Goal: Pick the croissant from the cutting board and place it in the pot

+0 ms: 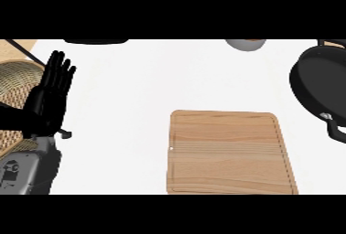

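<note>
- Left hand (52,93) at frame left, fingers straight up, released, holding nothing
- cutting board (229,153) lower center on counter (148,77)
- pot (321,84) at right edge

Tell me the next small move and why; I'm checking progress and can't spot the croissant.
Probably look into the pot to confirm: the cutting board lies bare, no croissant shows anywhere, and the pot is partly cut off at the right edge. The left hand rests open at the left.

pot (323,87) cut by right edge
</note>
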Controlling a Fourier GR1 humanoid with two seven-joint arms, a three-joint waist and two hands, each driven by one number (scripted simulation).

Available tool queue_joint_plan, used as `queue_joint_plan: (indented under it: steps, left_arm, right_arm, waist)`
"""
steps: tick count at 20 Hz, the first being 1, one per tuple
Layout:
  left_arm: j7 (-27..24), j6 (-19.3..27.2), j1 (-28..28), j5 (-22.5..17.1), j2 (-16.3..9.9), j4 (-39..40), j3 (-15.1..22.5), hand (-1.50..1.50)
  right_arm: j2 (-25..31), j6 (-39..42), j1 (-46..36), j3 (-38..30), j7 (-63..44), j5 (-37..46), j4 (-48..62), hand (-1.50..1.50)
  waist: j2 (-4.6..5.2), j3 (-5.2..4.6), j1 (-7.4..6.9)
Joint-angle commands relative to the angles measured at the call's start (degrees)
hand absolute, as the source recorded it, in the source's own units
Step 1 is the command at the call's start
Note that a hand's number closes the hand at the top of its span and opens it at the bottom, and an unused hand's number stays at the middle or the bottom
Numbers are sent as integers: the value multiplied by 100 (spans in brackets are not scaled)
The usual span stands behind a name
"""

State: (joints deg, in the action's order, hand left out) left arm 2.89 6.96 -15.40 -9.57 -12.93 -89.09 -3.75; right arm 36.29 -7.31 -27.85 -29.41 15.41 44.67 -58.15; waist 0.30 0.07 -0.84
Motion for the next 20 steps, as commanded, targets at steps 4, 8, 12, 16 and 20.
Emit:
queue_joint_plan:
  steps: [4, 8, 12, 16, 20]
  left_arm:
    - [-118, 15, 153, 162, 152, -129, 133, 0]
    - [-72, -88, 2, 61, 132, 43, 71, 0]
    - [-127, -72, 36, 93, 148, 27, 81, 0]
    - [228, 187, -395, 243, 272, -2, 215, 0]
    - [153, 48, -161, 99, 129, -61, -6, 0]
  right_arm:
    - [657, -748, -958, -140, 1063, 132, 2517, 150]
    - [545, -1019, -1111, 209, 947, 620, 3267, 150]
    - [699, 135, -1296, -198, 872, 68, 3943, -150]
    - [517, 277, -1442, 6, 1490, 182, 4259, -150]
    - [554, 252, -1670, -171, 1965, -29, 4343, -150]
  waist:
    - [21, 4, -82]
    - [48, 7, -133]
    - [83, 18, -188]
    - [75, 22, -159]
    - [56, 18, -164]
